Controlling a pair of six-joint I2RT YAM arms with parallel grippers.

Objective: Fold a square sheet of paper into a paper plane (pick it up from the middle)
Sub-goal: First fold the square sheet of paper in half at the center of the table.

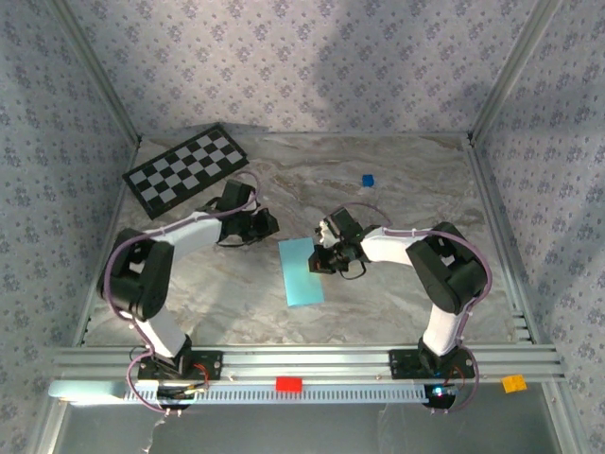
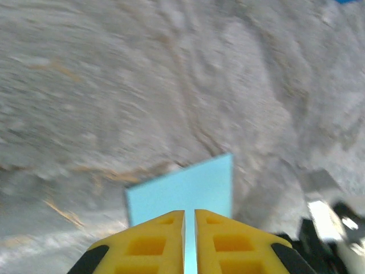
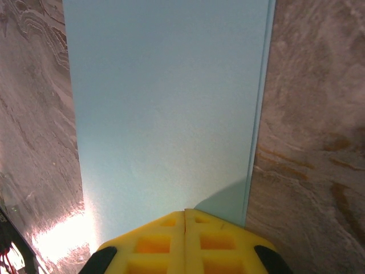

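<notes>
Paper (image 1: pixel 301 272) (image 2: pixel 182 191) (image 3: pixel 165 103): I see it flat mid-table, a narrow rectangle, 2 layers showing along 1 long edge.
Left gripper (image 1: pixel 272 225) (image 2: pixel 189 214): just off the paper's 11 o'clock corner; fingers nearly together, nothing pinched.
Right gripper (image 1: pixel 317 262) (image 3: pixel 185 214): at the paper's 3 o'clock edge, fingers pressed together.

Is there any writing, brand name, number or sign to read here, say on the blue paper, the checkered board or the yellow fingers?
No text can be read anywhere.
The square sheet of paper is plain light blue; the checkerboard bears only black and white squares; the yellow fingers are unmarked.
The red block and the orange block at the front rail are too small to tell.
</notes>
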